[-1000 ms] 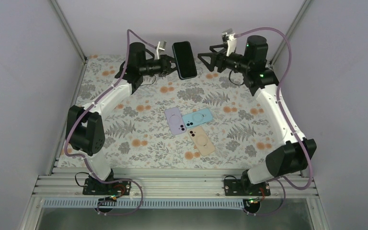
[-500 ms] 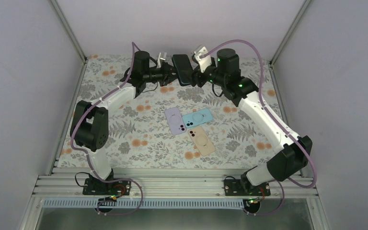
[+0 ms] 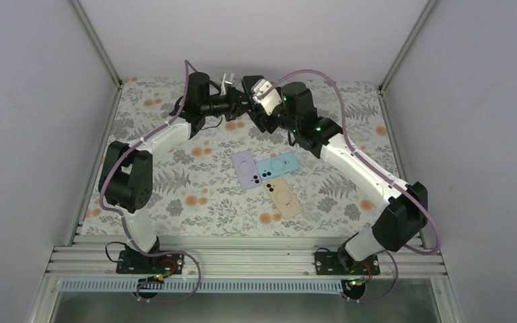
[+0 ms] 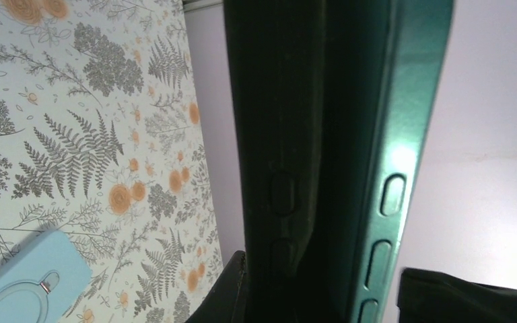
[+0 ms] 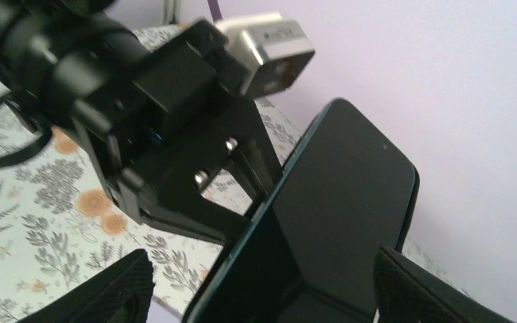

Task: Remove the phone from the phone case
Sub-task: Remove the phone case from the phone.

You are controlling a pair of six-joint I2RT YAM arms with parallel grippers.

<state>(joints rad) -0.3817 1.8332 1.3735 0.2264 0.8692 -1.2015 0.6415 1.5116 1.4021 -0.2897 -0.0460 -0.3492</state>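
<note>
The phone in its black case [image 3: 250, 85] is held up on edge at the back of the table. My left gripper [image 3: 242, 101] is shut on it. In the left wrist view [image 4: 340, 296] the black case [image 4: 279, 134] with raised button bumps lies against the phone's green edge [image 4: 394, 134], between my two fingers. My right gripper [image 3: 261, 113] is open. In the right wrist view [image 5: 266, 279] its fingers [image 5: 111, 289] straddle the near end of the phone's dark screen [image 5: 350, 195] without touching it.
Three empty cases lie mid-table: purple [image 3: 244, 168], blue [image 3: 277, 165] and beige [image 3: 283, 196]. The blue one also shows in the left wrist view [image 4: 27, 279]. The back wall is close behind the phone. The two arms meet at the back centre.
My right arm has swung left from the back right, and its open jaws now stand round the phone. My left gripper came down slightly, then held the phone still.
</note>
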